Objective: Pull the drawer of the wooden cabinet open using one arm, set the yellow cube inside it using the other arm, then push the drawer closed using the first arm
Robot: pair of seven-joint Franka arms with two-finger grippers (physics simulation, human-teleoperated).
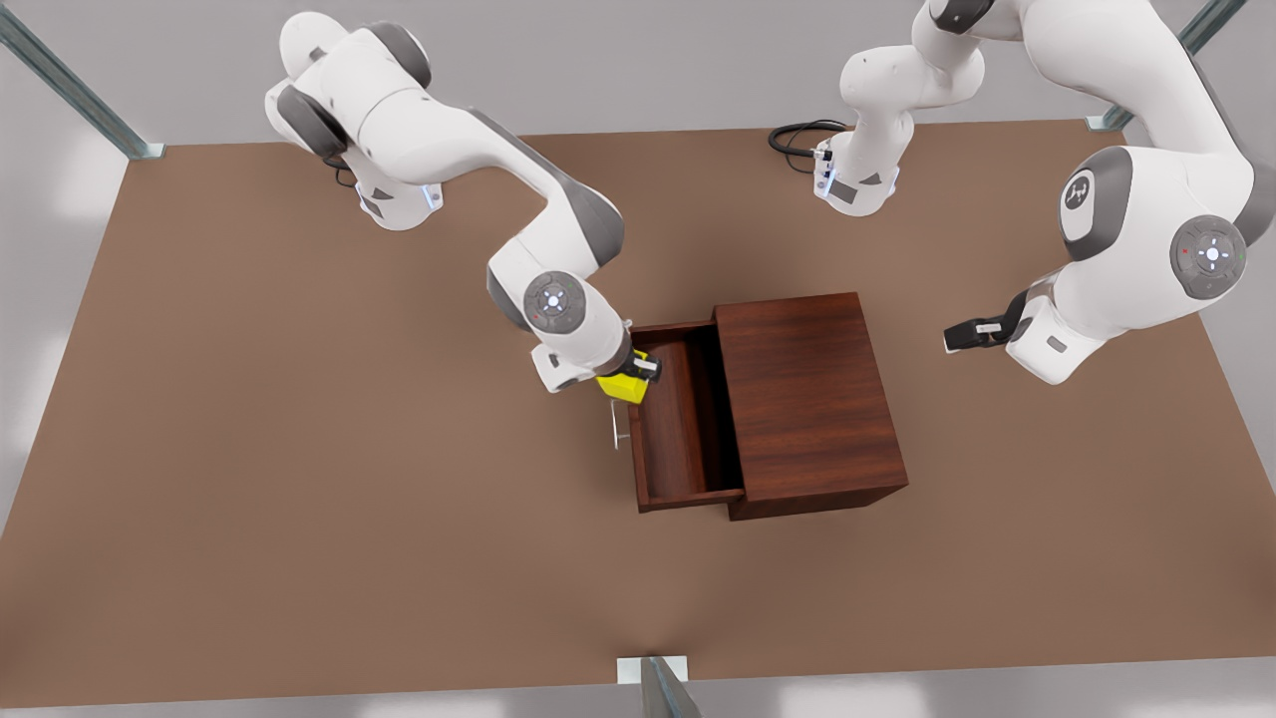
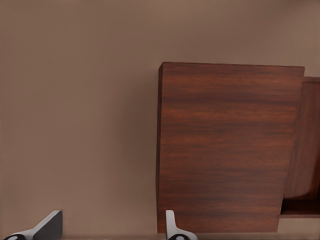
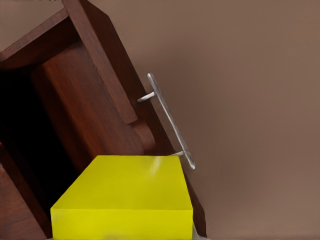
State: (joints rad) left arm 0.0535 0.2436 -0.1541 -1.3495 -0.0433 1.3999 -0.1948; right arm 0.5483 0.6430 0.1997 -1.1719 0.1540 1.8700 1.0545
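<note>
The wooden cabinet (image 1: 802, 399) (image 2: 225, 150) stands mid-table, its drawer (image 1: 683, 419) (image 3: 75, 110) pulled out toward the front view's left, inside bare. A silver handle (image 1: 619, 427) (image 3: 167, 117) runs along the drawer's front panel. My right gripper (image 1: 638, 374) is shut on the yellow cube (image 1: 623, 386) (image 3: 125, 195), holding it over the far end of the drawer's front panel, partly over the tray. My left gripper (image 1: 962, 336) (image 2: 110, 232) hangs open and holds nothing, apart from the cabinet's back on the front view's right, where that arm waits.
The brown table (image 1: 299, 499) has wide bare areas at the front view's left and along its near edge. A black cable (image 1: 797, 135) loops by the far arm base (image 1: 857, 184). Metal posts (image 1: 70, 90) stand at the table's corners.
</note>
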